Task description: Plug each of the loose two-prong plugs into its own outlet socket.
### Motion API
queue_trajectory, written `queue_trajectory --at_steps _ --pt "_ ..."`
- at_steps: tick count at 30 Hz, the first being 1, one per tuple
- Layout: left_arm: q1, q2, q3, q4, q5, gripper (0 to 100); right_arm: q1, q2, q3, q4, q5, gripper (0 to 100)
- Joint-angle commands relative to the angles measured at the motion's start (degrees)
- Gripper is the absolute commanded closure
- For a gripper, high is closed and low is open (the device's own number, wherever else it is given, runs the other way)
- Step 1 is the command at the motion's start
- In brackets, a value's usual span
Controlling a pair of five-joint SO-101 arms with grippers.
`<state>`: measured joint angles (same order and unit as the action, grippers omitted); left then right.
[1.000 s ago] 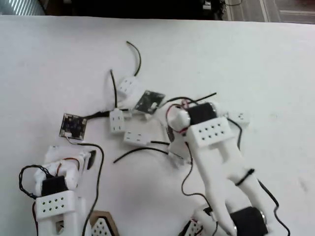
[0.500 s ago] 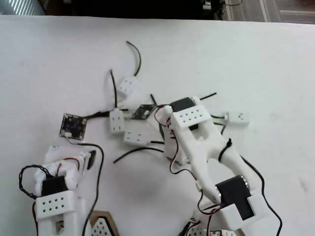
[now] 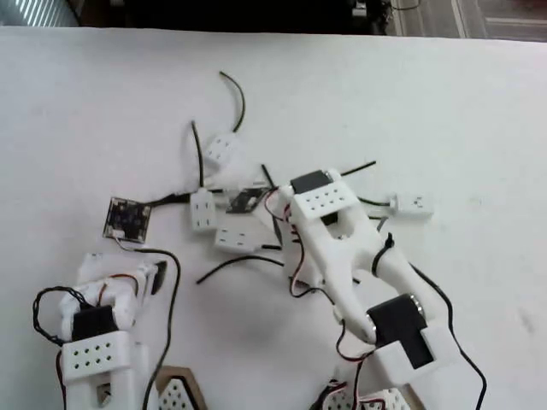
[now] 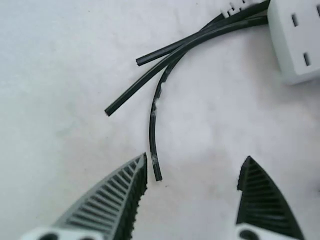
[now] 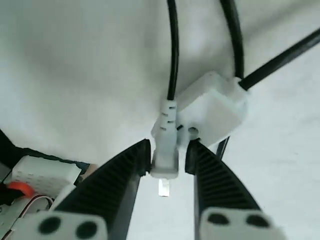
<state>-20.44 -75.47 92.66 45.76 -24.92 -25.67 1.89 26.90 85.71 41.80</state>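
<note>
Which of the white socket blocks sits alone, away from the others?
The socket block just right of the right arm; the other four cluster together on that arm's left side and under its gripper.

A white table (image 3: 479,111) spreads on every side of the right claw (image 5: 167,150), matte and evenly lit, with only faint shadows. Well beyond the claw, past the table's far edge, runs a dark strip (image 3: 214,13). Far to the claw's left is a pale slatted patch (image 3: 34,10), and far to its right, grey flooring (image 3: 504,17).

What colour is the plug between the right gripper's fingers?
The plug is white, on a black cord; clearest in the right wrist view.
</note>
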Motion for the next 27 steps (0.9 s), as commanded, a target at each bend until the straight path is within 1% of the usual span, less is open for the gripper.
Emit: queue_trajectory --at_steps 1,3,8,12,14,15,19,22,25,27 --pt "-0.1 -0.5 -2.4 -0.4 0.4 71 -0.5 0.2 -2.1 -0.2 -0.2 95.6" --pt "-0.1 -0.5 -2.3 -0.4 0.4 71 -0.4 0.1 -3.3 0.3 -0.2 98.2" --pt "-0.1 -0.5 -2.3 -0.4 0.4 71 -0.3 -2.1 -6.0 4.9 -0.2 98.1" --pt "-0.1 -0.5 -2.5 -0.4 0.4 71 -0.2 -11.6 -6.2 9.2 -0.2 98.1" --pt "-0.1 -0.5 -3.3 -0.4 0.6 71 1.2 -17.5 -6.2 11.1 -0.2 98.1" --pt "-0.1 -0.5 -4.3 0.1 1.2 71 2.2 -20.7 -6.2 11.6 -0.1 98.1" --pt "-0.1 -0.5 -9.2 1.8 9.0 71 7.8 -31.5 -6.2 11.9 0.1 98.1" --pt "-0.1 -0.5 -15.6 3.9 10.2 71 10.6 -38.4 -6.2 12.0 0.0 98.1" --pt "0.0 -0.5 -22.0 5.9 10.3 71 11.0 -45.1 -5.9 11.9 -0.3 98.1" --pt "1.1 -0.5 -25.2 6.4 11.3 71 10.7 -48.7 -5.8 11.4 -3.3 98.1"
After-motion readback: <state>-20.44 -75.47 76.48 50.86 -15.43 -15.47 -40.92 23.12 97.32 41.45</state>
